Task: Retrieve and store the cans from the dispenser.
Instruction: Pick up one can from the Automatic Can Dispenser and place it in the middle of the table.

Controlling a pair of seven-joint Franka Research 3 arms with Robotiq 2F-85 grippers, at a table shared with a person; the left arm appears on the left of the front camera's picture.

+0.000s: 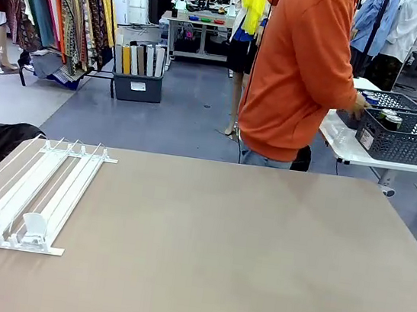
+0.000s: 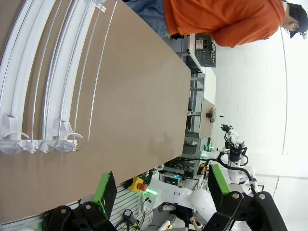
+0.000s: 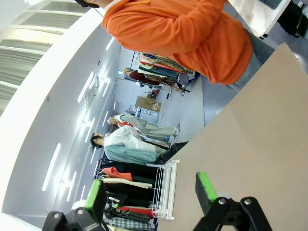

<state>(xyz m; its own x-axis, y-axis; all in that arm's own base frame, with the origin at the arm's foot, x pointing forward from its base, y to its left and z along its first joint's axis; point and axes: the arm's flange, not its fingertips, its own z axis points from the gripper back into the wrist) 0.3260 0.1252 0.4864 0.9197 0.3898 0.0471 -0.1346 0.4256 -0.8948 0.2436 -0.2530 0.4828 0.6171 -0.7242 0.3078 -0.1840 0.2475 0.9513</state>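
Left gripper (image 2: 161, 190) jaws spread wide, holding nothing; right gripper (image 3: 151, 192) likewise spread, holding nothing.

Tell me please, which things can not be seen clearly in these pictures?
- Cans: front view, only tops show; basket walls hide the count and colours.
- Person's hand: front view, the basket partly covers it, so what it touches is unclear.
- Dispenser: front view, the picture's left edge cuts off its left side.
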